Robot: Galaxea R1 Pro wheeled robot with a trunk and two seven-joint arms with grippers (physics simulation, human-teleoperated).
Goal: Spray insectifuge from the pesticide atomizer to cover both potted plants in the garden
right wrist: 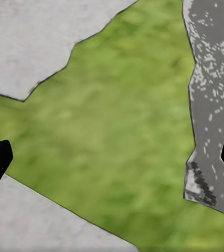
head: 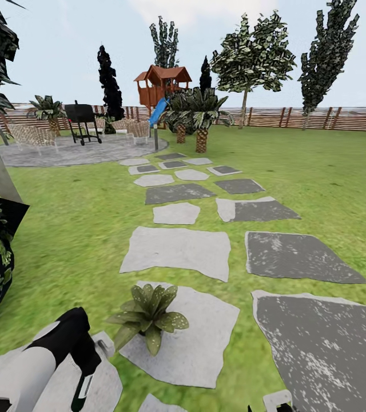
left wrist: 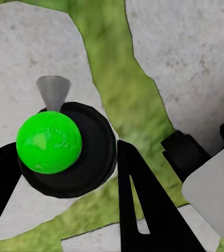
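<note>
— Why is the left gripper down by the plant?
— To spray it, I think. Its fingers squeeze a dark round thing, likely the bottle seen end-on.
— And the right gripper?
— Wide, holding nothing, over grass.
— Any spray on the leaves?
— Too small to tell. The bottle's trigger is hidden too.

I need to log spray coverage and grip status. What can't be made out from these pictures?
- Insectifuge on the potted plant: head view, any specks are too small to tell.
- Its pot: head view, hidden under the leaves.
- Left end effector: left wrist view, the green-topped black object hides any finger contact, so grip is unclear.
- Right end effector: right wrist view, fingers cut off by the edges.
</note>
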